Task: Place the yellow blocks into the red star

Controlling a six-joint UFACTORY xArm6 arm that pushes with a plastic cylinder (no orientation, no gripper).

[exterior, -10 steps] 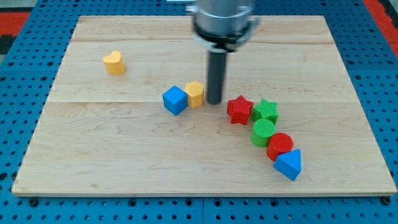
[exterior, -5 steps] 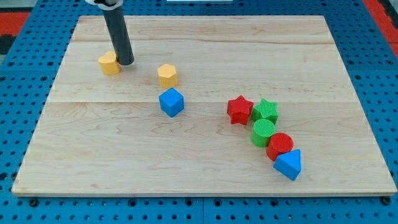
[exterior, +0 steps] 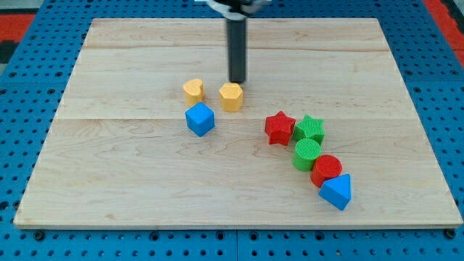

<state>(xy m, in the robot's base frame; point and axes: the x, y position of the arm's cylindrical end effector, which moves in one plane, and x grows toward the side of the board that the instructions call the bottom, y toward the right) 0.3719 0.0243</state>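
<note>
A yellow heart block (exterior: 193, 90) and a yellow hexagon block (exterior: 230, 96) lie side by side near the middle of the wooden board (exterior: 109, 174). The red star (exterior: 279, 127) lies to the right of them and a little lower, apart from both. My tip (exterior: 238, 80) stands just above the yellow hexagon's upper right edge, very close to it; I cannot tell if they touch.
A blue cube (exterior: 200, 119) sits just below the yellow heart. A green star (exterior: 310, 129) touches the red star's right side. Below it run a green cylinder (exterior: 307, 154), a red cylinder (exterior: 327, 170) and a blue triangle (exterior: 336, 191).
The yellow heart has moved from the upper left to just above the blue cube. The yellow hexagon has shifted right. My tip has moved from the far left to above the hexagon.
</note>
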